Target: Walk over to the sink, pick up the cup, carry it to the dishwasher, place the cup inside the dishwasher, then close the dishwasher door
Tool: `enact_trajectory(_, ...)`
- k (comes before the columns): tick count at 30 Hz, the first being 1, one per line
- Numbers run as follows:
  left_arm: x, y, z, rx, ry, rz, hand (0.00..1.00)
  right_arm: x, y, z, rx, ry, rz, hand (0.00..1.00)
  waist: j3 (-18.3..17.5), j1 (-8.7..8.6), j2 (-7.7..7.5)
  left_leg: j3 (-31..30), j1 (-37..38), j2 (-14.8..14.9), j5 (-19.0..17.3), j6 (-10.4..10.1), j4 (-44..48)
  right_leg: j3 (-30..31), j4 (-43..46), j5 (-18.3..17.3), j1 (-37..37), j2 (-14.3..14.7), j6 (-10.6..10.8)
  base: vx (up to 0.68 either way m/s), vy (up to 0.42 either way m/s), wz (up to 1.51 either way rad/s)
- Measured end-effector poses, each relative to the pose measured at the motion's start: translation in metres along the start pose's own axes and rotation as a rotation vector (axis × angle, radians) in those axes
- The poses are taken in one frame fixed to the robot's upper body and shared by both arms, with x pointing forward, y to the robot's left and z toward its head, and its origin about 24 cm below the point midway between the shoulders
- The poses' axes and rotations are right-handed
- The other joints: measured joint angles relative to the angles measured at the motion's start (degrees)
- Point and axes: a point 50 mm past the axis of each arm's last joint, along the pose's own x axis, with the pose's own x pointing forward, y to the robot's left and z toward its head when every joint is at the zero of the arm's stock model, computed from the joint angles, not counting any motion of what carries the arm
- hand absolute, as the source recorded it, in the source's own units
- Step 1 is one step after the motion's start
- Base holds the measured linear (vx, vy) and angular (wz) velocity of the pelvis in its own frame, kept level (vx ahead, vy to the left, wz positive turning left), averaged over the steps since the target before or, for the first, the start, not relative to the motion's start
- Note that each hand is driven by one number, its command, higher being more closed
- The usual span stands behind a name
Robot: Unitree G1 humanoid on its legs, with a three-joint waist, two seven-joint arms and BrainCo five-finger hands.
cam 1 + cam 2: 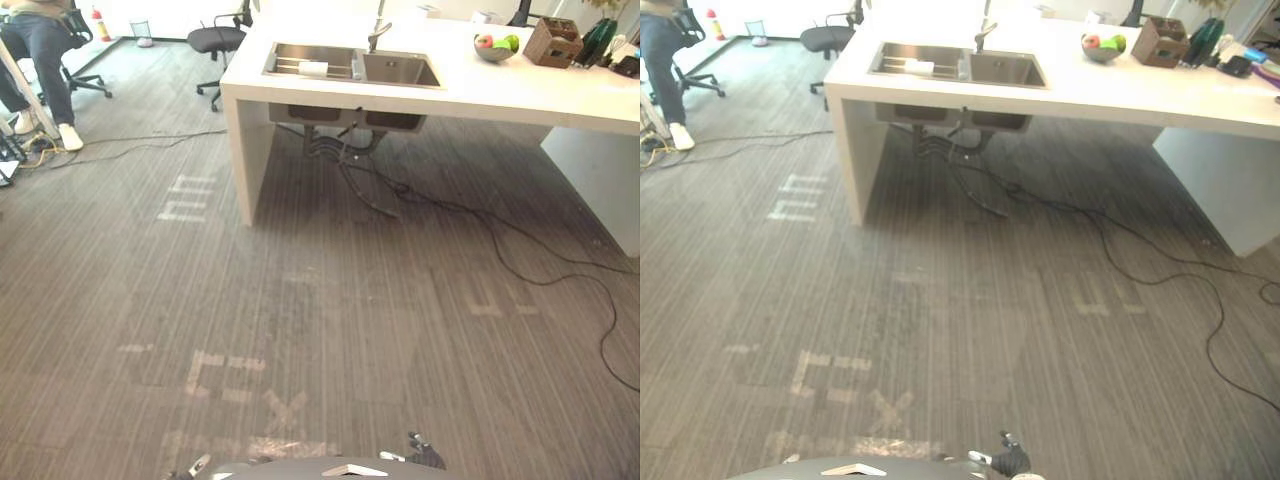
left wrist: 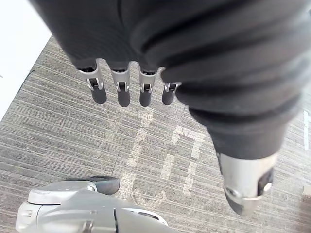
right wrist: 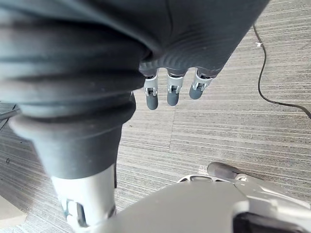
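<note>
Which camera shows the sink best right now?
The right eye view: the sink lies whole in the counter, both basins visible. The left eye view shows nearly the same; both wrist views face the floor.

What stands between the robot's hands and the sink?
Nothing visible: bare floor leads to the sink in the white counter. Black cables lie below it, to the right. The left hand and right hand hang open.

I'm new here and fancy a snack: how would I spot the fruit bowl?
Find the long white counter with the steel double sink. To the sink's right sits a grey bowl, just left of a brown wooden box. It alone holds a red apple and green fruit.
</note>
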Motion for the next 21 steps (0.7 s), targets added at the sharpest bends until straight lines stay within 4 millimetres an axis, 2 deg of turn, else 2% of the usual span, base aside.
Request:
enact_trajectory(8, 0.000, -0.001, -0.001, 0.002, -0.005, -0.014, 0.00, 0.000, -0.001, 0.000, -0.061, -0.003, -0.032, 0.00, 0.09, -0.02, 0.10, -0.11, 0.19, -0.04, 0.35, 0.02, -0.04, 0.00, 1.19, -0.41, 0.05, -0.21, -0.16, -0.06, -0.018, 0.00)
enact_trajectory(10, 0.000, -0.001, -0.001, 0.020, -0.004, -0.017, 0.00, 0.000, -0.001, 0.003, -0.062, -0.021, -0.060, 0.00, 0.47, -0.36, -0.37, -1.04, 0.18, -0.50, -0.08, 0.22, -0.02, -0.42, 11.77, -6.03, -4.44, -2.10, 0.85, -0.03, 0.022, 0.15)
enact_trajectory(11, 0.000, 0.000, -0.001, 0.021, -0.003, -0.017, 0.00, 0.000, -0.001, 0.004, -0.061, -0.027, -0.062, 0.00, 0.59, -0.56, -0.42, -1.39, 0.25, -0.88, -0.42, 0.74, -0.01, -0.48, 15.67, -7.50, -5.96, -3.10, 1.32, 0.01, 0.063, 0.23)
enact_trajectory(12, 0.000, 0.001, -0.001, 0.024, -0.001, -0.016, 0.00, 0.000, -0.001, 0.004, -0.060, -0.034, -0.065, 0.00, 0.89, -0.59, -0.34, -1.42, 0.54, -1.65, -0.59, 1.46, 0.00, -0.18, 23.89, -9.91, -9.17, -5.11, 2.42, 0.00, 0.065, 0.20)
enact_trajectory(13, 0.000, 0.000, 0.000, 0.025, -0.003, -0.017, 0.00, 0.001, -0.003, 0.007, -0.062, -0.047, -0.070, 0.00, 1.10, -0.50, -0.63, -1.40, 0.77, -1.77, -0.83, 2.19, 0.73, 0.53, 32.33, -10.14, -12.53, -6.47, 2.63, 0.00, 0.056, 0.18)
enact_trajectory(14, 0.000, 0.001, 0.001, 0.022, -0.005, -0.014, 0.00, 0.001, -0.006, 0.010, -0.064, -0.059, -0.077, 0.00, 1.84, -0.52, -0.23, -1.47, 0.61, -1.78, -1.54, 2.47, 1.92, 0.68, 38.22, -10.42, -14.62, -7.46, 1.81, 0.01, 0.005, 0.15)
enact_trajectory(15, 0.001, 0.003, 0.004, 0.014, -0.012, -0.006, 0.00, 0.002, -0.004, 0.013, -0.059, -0.072, -0.075, 0.00, 2.96, -0.47, -1.27, -1.63, 0.56, -1.84, -3.31, 2.64, 4.82, 0.80, 50.00, -10.46, -18.29, -9.43, -0.23, 0.05, -0.024, 0.11)
enact_trajectory(16, 0.001, 0.005, 0.005, 0.012, -0.016, -0.001, 0.00, 0.002, -0.001, 0.013, -0.053, -0.074, -0.070, 0.00, 3.29, -0.41, -1.51, -2.29, 0.99, -1.63, -4.45, 2.70, 6.32, 1.05, 55.57, -11.68, -19.81, -10.11, -0.03, 0.07, -0.037, 0.10)
enact_trajectory(19, 0.001, 0.007, 0.006, -0.003, -0.014, 0.003, 0.00, 0.002, 0.000, 0.015, -0.039, -0.080, -0.067, 0.00, 3.77, -0.92, -1.68, -3.46, 0.84, -0.40, -5.76, 2.02, 7.54, 0.77, 51.63, -15.80, -20.67, -9.67, 0.55, 0.12, -0.072, 0.13)
enact_trajectory(21, 0.003, 0.004, 0.011, -0.036, -0.006, 0.002, 0.00, 0.003, -0.001, 0.018, -0.005, -0.091, -0.074, 0.00, 5.68, -1.18, -1.28, -4.53, 0.70, 1.93, -7.48, 0.70, 9.37, 0.79, 39.72, -15.29, -21.60, -7.68, 0.56, 0.20, -0.151, 0.12)
